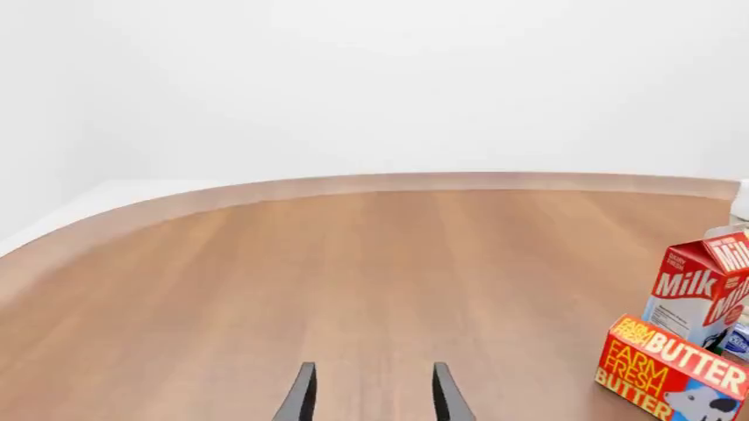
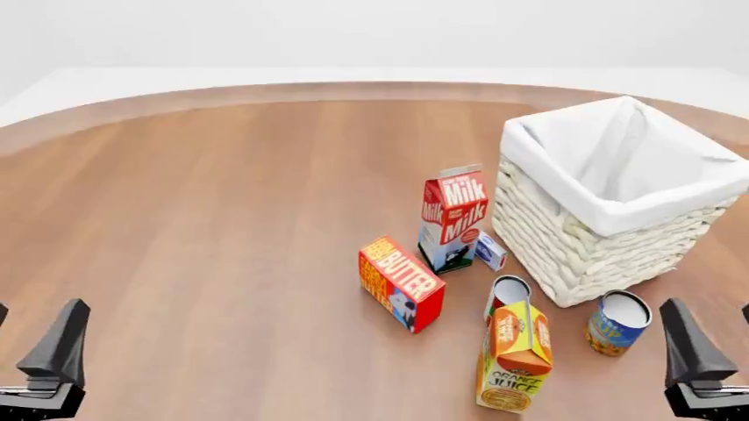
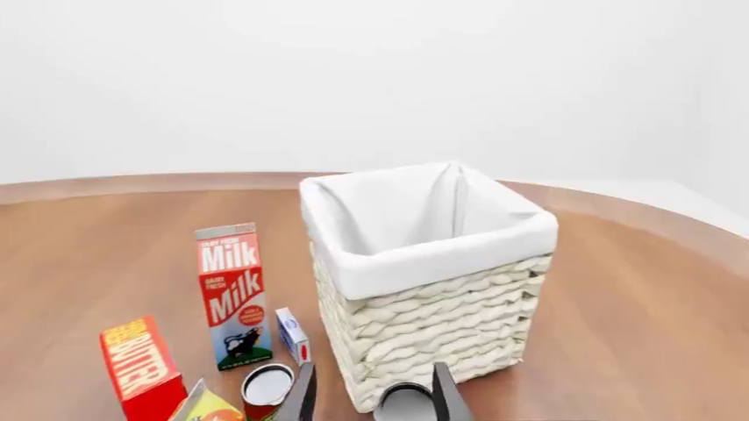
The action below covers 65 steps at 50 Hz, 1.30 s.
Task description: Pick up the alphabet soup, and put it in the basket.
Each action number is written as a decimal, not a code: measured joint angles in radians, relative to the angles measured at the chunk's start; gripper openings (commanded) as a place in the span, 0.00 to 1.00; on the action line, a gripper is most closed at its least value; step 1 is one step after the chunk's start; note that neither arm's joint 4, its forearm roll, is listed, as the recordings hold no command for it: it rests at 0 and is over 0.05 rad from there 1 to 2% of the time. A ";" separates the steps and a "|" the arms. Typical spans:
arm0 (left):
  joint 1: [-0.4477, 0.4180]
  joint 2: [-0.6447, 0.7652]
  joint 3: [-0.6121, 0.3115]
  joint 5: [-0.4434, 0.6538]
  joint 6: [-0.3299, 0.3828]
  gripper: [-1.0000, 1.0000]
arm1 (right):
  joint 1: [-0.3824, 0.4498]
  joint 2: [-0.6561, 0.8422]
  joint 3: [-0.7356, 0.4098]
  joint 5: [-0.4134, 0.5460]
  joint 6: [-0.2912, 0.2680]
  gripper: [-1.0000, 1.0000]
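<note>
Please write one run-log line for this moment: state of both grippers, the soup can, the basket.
left gripper: open, empty | right gripper: open, empty | alphabet soup: upright on table beside basket, not grasped | basket: empty | phase: pre-grasp

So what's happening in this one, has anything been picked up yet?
Nothing is being handled yet. Both arms sit at the near edge of the table, the left end effector open over bare wood and the right end effector open, facing the basket. The alphabet soup stands upright on the table just in front of the basket, not in it. The milk carton, butter box, orange juice carton and another can stand nearby.
</note>
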 measured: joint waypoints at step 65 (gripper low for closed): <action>0.000 0.000 0.000 0.000 0.000 1.00 | -0.020 0.078 -0.129 0.183 -0.134 1.00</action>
